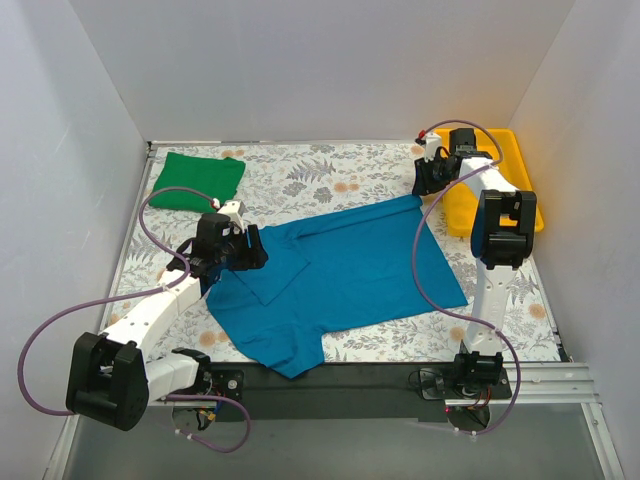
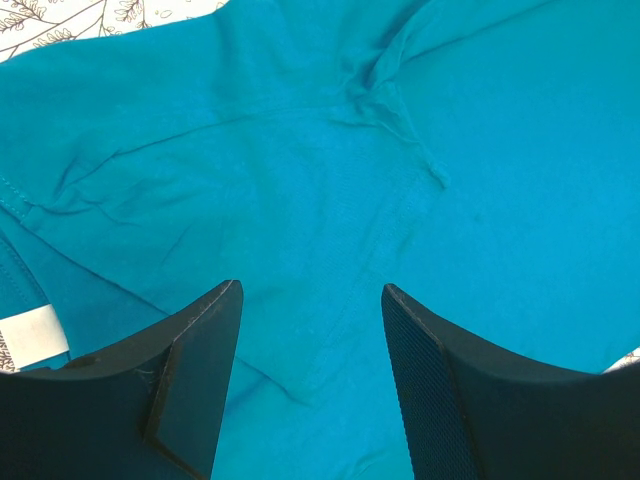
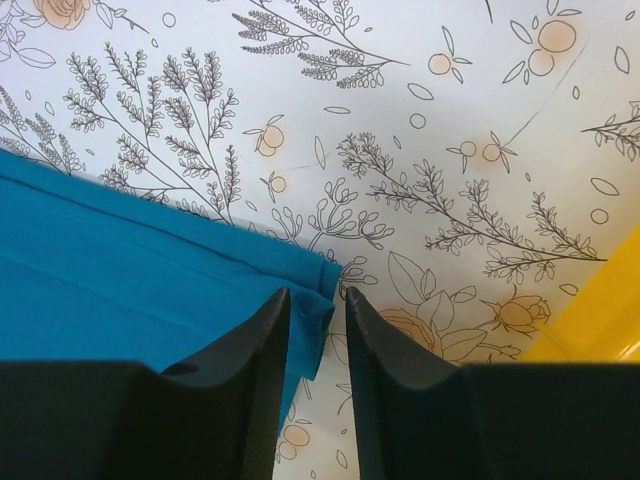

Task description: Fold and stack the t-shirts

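Note:
The teal-blue t-shirt (image 1: 350, 270) lies spread on the flowered table, partly folded along its far side. The bright green t-shirt (image 1: 197, 180) lies folded at the back left corner. My left gripper (image 1: 250, 250) is open just above the teal shirt's left part; in the left wrist view (image 2: 312, 290) its jaws stand wide apart over cloth (image 2: 300, 150) with a seam. My right gripper (image 1: 425, 183) is at the teal shirt's far right corner. In the right wrist view (image 3: 317, 293) its jaws are narrowly apart, and the doubled-over cloth corner (image 3: 325, 300) lies between them.
A yellow plastic tray (image 1: 520, 160) stands at the back right, just behind the right gripper; its edge shows in the right wrist view (image 3: 600, 320). White walls close the table on three sides. A white label (image 2: 30, 335) shows on the teal shirt.

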Controlling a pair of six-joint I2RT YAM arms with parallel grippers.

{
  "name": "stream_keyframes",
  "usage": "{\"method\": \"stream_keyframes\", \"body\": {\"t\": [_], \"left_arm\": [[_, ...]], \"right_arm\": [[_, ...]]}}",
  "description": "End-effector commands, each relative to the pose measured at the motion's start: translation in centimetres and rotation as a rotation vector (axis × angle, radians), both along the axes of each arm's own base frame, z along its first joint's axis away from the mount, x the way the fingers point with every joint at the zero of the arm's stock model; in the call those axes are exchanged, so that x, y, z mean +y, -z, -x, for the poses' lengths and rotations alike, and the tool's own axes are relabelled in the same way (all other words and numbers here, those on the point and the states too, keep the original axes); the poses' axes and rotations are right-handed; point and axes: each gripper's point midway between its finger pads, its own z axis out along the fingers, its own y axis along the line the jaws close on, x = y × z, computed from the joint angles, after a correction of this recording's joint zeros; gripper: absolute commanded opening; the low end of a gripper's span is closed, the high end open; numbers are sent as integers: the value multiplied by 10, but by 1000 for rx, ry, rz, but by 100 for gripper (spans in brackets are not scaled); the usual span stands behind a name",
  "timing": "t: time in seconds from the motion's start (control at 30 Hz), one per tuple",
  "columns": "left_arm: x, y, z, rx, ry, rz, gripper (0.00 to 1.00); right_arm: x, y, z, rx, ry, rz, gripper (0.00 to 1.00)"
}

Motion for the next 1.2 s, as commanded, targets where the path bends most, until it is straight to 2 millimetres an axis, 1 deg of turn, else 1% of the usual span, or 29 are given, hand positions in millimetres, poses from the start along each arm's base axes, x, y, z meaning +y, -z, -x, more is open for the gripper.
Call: {"method": "stream_keyframes", "body": {"t": [0.0, 0.2, 0.3, 0.33, 0.4, 0.43, 0.5, 0.53, 0.57, 0.7, 0.77, 0.83, 0.87, 0.9, 0.97, 1.03, 1.07, 1.17], "left_arm": [[-2, -7, -5, -30, 4, 3, 56], [-2, -7, -5, -27, 6, 8, 56], [-2, -8, -5, -30, 3, 7, 57], [-2, -8, -4, -30, 4, 9, 56], [-2, -8, -5, -30, 3, 10, 56], [-2, -8, -4, -30, 2, 8, 56], [-2, -8, -4, -30, 4, 9, 56], [-2, -8, -5, -30, 1, 10, 56], [-2, -9, -4, -30, 3, 10, 56], [-2, -9, -4, -34, 1, 10, 56], [-2, -9, -4, -34, 1, 10, 56], [-1, -10, -5, -36, 1, 10, 56], [-2, -9, -4, -33, 3, 11, 56], [-2, -9, -4, -34, 2, 9, 56], [-2, -9, -4, -34, 0, 9, 56], [-2, -10, -4, -37, 1, 11, 56], [-2, -10, -4, -37, 1, 11, 56], [-2, -11, -4, -38, 1, 12, 56]], "right_arm": [[4, -8, -5, -12, -13, -21, 34], [4, -5, -6, -8, -13, -18, 32], [4, -5, -6, -8, -13, -19, 27], [4, -5, -5, -5, -16, -19, 22], [4, -6, -4, -9, -18, -18, 18], [4, -7, -3, -10, -22, -17, 13], [4, -9, -2, -14, -26, -14, 8], [4, -10, -2, -18, -28, -15, 4], [4, -11, -1, -22, -32, -14, 2], [5, -20, 1, -37, -40, -15, 1], [5, -21, 4, -38, -43, -15, 1], [4, -26, 6, -48, -48, -13, 1], [4, -24, 9, -42, -48, -11, 1], [4, -29, 11, -50, -51, -10, 1], [4, -26, 16, -43, -54, -10, 1], [4, -31, 19, -51, -59, -12, 1], [4, -27, 23, -41, -60, -11, 1], [4, -31, 26, -49, -63, -11, 1]]}}
